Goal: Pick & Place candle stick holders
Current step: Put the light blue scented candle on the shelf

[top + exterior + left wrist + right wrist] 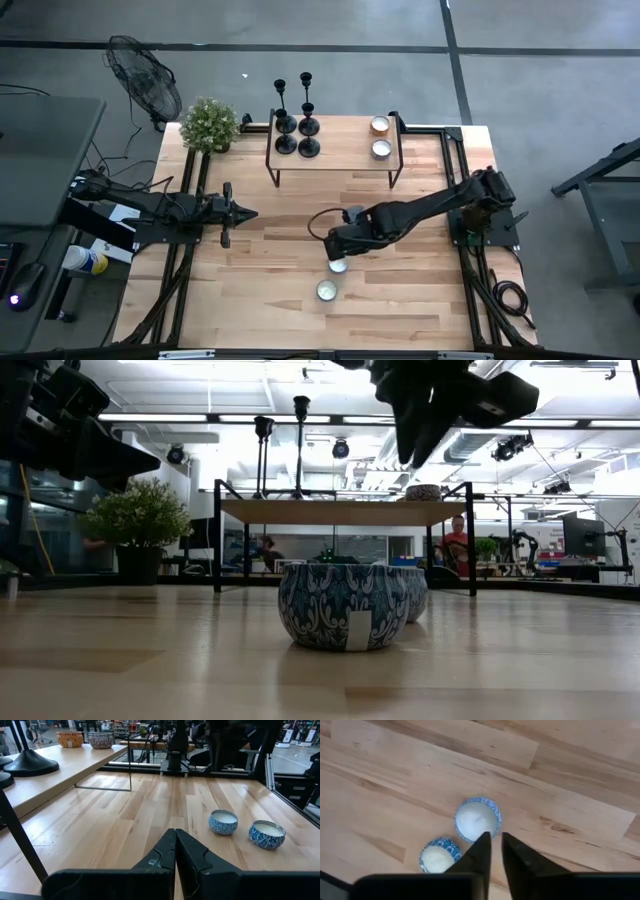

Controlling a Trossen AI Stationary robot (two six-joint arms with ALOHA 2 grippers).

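**Four black candlesticks on the shelf, two blue candle bowls below**

Four slim black candlesticks [296, 125] stand upright in a tight cluster at the left end of a small raised wooden shelf [335, 155] near the far edge of the table [260, 300]. Neither gripper touches them. On the right end of the same shelf sit two low round candles side by side, one copper-coloured [379, 125] and one pale [381, 149].

Two blue patterned bowls filled with white wax rest on the table in front of the shelf. One bowl [338, 264] lies directly beneath the right gripper [335, 250]; the other bowl [326, 291] sits just beside it, nearer the front edge. In the low view they overlap, one partly behind the other.

The right gripper hangs above the table over the nearer-to-shelf bowl, its fingers [476, 857] parted by a narrow gap and holding nothing. The left gripper [240, 213] waits over the left part of the table, well apart from the bowls, its fingers [165, 852] pressed together and empty.

One potted green plant [210, 125] stands at the far left corner of the table, and one floor fan [145, 85] is beyond it on the floor.
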